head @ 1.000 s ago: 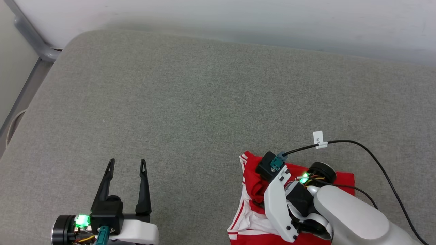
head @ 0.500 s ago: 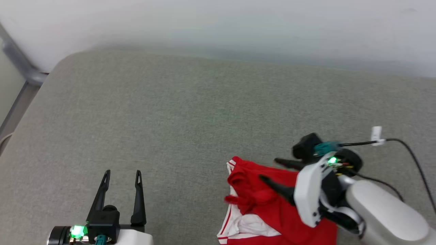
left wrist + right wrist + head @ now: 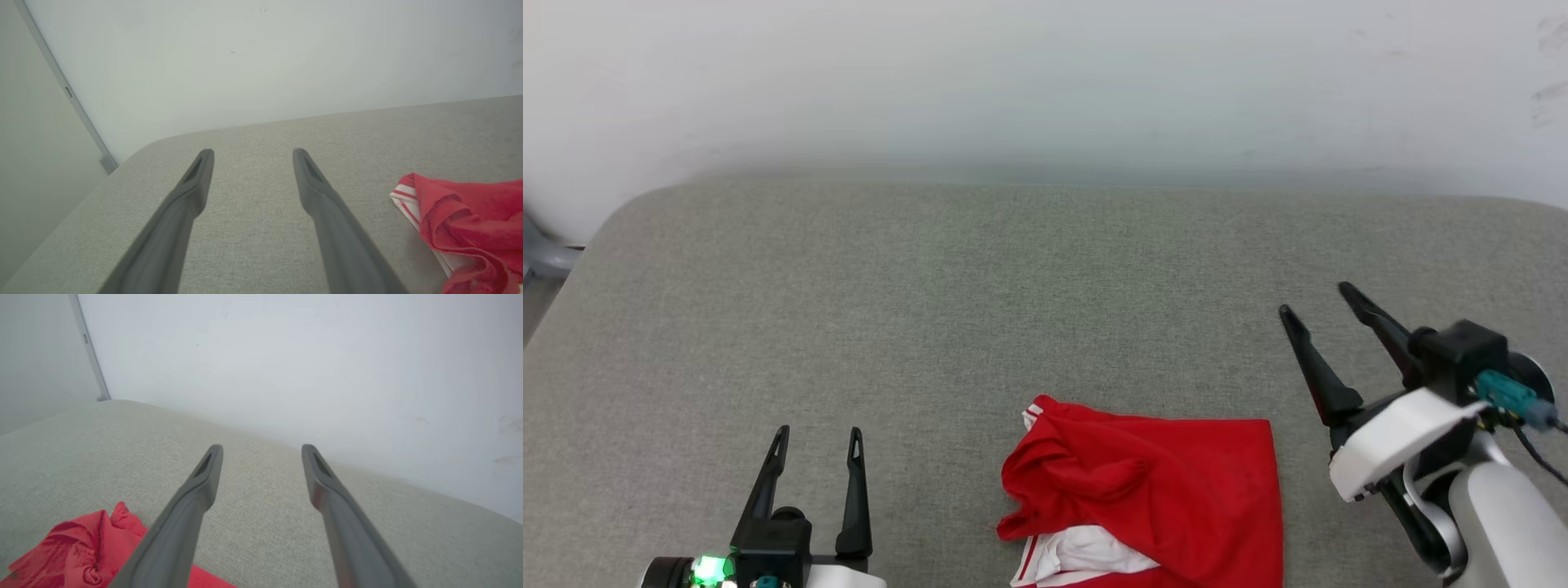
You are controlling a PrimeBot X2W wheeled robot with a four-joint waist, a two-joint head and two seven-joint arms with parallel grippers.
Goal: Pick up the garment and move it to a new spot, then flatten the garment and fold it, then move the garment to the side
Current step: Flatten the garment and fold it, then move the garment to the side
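Head view query. Operator: Where on the cushion [image 3: 931, 310] is the garment [image 3: 1168, 490]?

Guide: You will find the garment lying on the cushion at its near edge, about mid-width. It is a loosely bunched red piece, with a white, red-striped sleeve showing at its near left side.

Operator: And the hands?

Guide: Check the left gripper [image 3: 818, 430] over the cushion's near-left area. Its two fingers are spread wide, with bare cushion fabric between them. Check the right gripper [image 3: 1313, 299] over the cushion's right side, with its fingers slanting toward the cushion's far edge. It is likewise spread wide and grips nothing. You can confirm in both wrist views that neither gripper touches the garment.
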